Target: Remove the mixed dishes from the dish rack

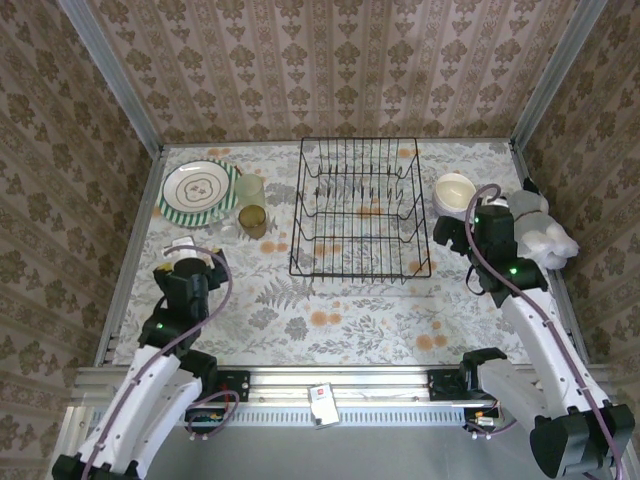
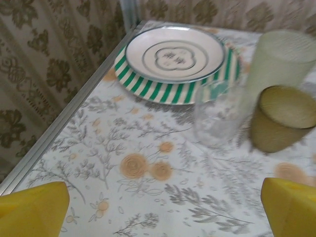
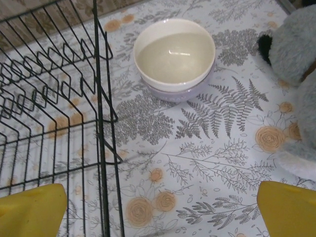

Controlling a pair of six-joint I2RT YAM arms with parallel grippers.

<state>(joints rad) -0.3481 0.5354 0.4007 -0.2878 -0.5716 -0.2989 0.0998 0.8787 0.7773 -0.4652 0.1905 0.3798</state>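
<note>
1. The left pincer [image 2: 163,205] hangs open and empty, yellow fingers wide apart, over the near-left of the floral worktop [image 1: 340,320].
2. At the far left, a white patterned round plate [image 2: 175,52] lies on a green-striped round plate [image 2: 148,89]. Both look stiff, glazed and breakable, so a pinch on the raised rim would suit best.
3. Just to their right, a frosted pale glass tumbler [image 2: 279,59], a clear glass tumbler [image 2: 215,118] and a small amber cup [image 2: 284,118] stand upright, crowded together. They look light, slick and fragile, best taken one at a time across the wall near the lip.
4. In the centre, the black wire dish rack [image 1: 360,275] has bare slots, so the unloading looks finished.
5. Right of the rack, a cream bowl [image 3: 175,57] sits nested in a lilac bowl [image 3: 177,94]. They look smooth and rigid, so the rim is the place to grip.
6. The right pincer [image 3: 160,207] is open and empty, between the rack and a grey-white soft toy [image 3: 294,47].
</note>
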